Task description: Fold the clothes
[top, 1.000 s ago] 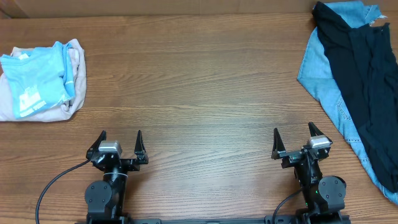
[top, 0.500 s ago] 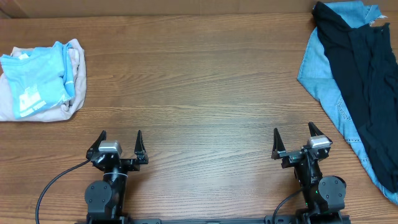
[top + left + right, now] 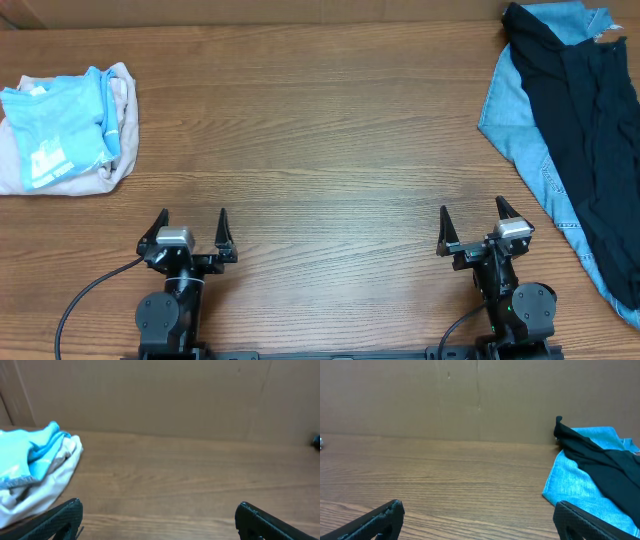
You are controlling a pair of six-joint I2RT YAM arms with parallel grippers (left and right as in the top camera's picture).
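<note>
Nothing moved; black T-shirt (image 3: 588,130) drapes over denim garment (image 3: 505,115) (far right).

Four garments are counted on the one bench (image 3: 320,130): one black T-shirt (image 3: 585,130), one blue denim garment (image 3: 510,110), one light-blue tee (image 3: 60,125) and one pale pinkish garment (image 3: 120,90). Two heaps of two are recorded: the black T-shirt on the denim at the far right, the light-blue tee on the pale garment at the far left. Two end effectors are logged, the left end effector (image 3: 192,215) and the right end effector (image 3: 471,205). Two fingers (image 3: 60,519) are counted on each, four in all. One brown board wall (image 3: 160,395) is noted behind the bench in both wrist views.
</note>
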